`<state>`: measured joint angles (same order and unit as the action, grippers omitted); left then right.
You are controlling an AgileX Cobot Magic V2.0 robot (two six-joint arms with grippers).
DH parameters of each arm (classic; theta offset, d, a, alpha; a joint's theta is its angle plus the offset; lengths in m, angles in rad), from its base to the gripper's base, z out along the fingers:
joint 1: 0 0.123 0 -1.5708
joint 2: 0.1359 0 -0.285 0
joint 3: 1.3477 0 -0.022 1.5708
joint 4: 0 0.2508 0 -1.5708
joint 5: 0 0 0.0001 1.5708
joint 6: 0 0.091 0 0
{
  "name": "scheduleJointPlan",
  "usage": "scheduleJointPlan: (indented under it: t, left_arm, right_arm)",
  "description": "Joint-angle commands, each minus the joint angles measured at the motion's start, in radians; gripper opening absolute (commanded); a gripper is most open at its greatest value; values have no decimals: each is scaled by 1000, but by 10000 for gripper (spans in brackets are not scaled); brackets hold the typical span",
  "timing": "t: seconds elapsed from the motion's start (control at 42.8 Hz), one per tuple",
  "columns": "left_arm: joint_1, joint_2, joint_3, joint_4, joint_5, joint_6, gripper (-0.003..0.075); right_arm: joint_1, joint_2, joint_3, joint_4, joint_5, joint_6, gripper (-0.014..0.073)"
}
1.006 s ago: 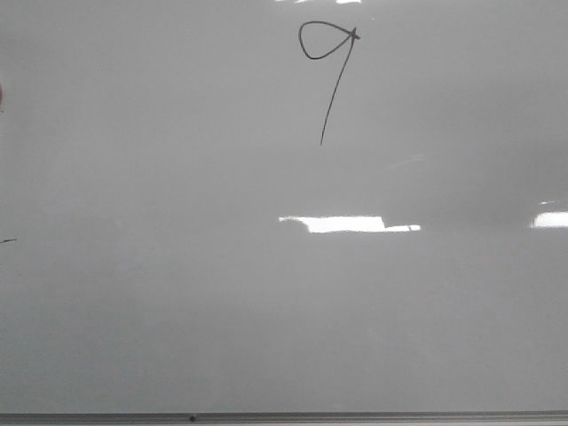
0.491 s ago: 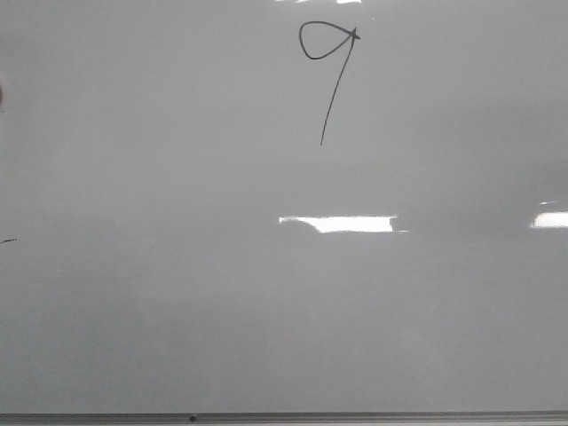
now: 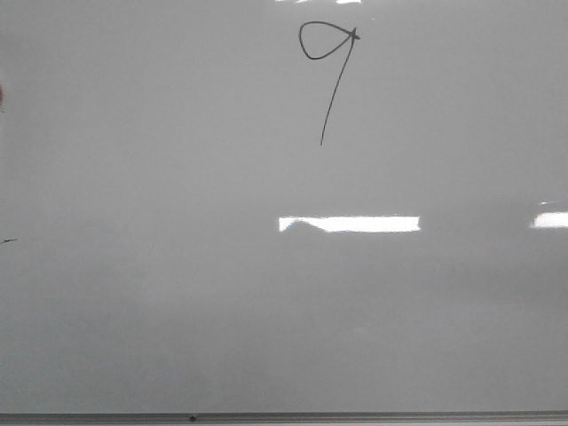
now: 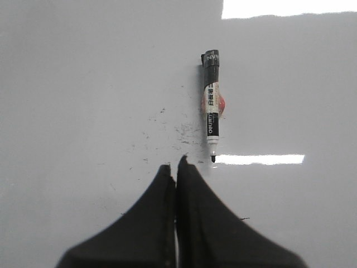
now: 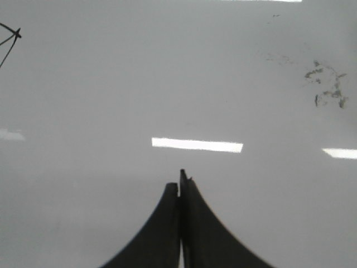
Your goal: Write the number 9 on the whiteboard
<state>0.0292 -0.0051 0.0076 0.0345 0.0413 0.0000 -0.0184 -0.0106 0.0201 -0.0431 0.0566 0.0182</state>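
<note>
Number 9 [image 3: 328, 71] drawn near top of whiteboard [image 3: 177, 311]. Marker [image 4: 212, 109] lies uncapped on board. Left fingers [image 4: 176, 167] closed, empty; right fingers [image 5: 179, 187] closed, empty.

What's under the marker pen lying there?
The black-and-white marker pen lies flat on the glossy pale whiteboard, uncapped, with faint dark smudges beside it. A reddish patch shows at its middle; the pen covers whatever is directly beneath it.
</note>
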Motion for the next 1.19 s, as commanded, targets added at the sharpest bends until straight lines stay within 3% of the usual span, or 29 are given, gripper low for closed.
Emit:
scheduleJointPlan:
  t: [0.0,1.17]
  left_arm:
    - [2,-19,0,-10,-82,0,-19]
    - [2,-19,0,-10,-82,0,-19]
  right_arm:
    - [-4,-18,2,19,-135,-2,-68]
    - [12,-19,4,68,-168,-2,-68]
